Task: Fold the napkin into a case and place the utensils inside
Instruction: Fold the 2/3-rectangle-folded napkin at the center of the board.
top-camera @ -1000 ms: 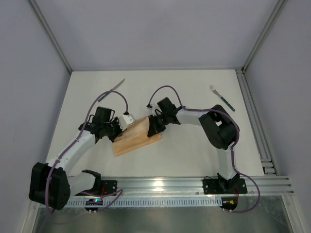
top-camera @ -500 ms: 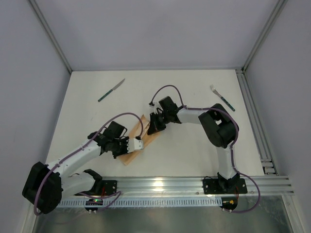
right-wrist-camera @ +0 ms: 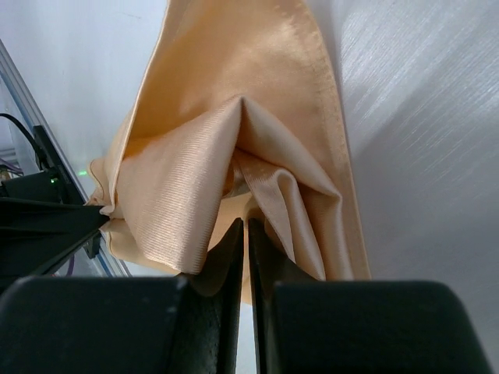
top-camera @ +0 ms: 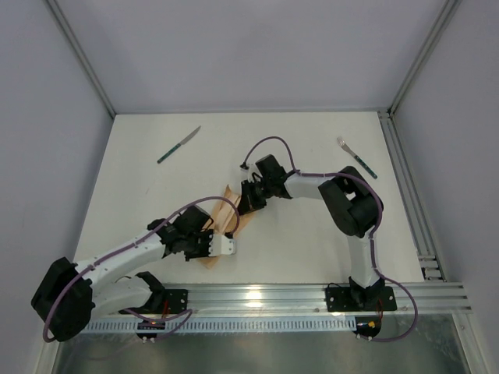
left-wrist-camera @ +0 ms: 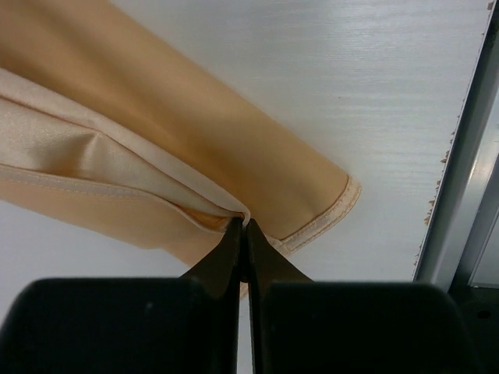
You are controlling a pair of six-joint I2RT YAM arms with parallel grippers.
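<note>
Setting: a white worktop between pale grey walls, with a metal rail along its near edge.
Top view, cloth: the napkin is a narrow, bunched peach-orange strip running diagonally between the two arms, around the middle of the worktop.
Top view, cutlery: the knife lies at far left and the fork at far right, both well apart from the cloth and not inside it.
Left wrist view: the left gripper has its jaws pressed together on the stitched hem at the napkin's near corner. Loose layers fan open beside the pinch.
Right wrist view: the right gripper is closed to a sliver on a peaked fold at the far end, and the cloth falls away in slack pleats.
Handling, cloth: it looks thin, light and limp. The sheen suggests the layers will slide over one another, so the thicker hem or a corner, with every layer caught, is the safer hold.
Handling, cutlery: stiff and slim, lying flat. The green handle is probably best taken across its width.
</note>
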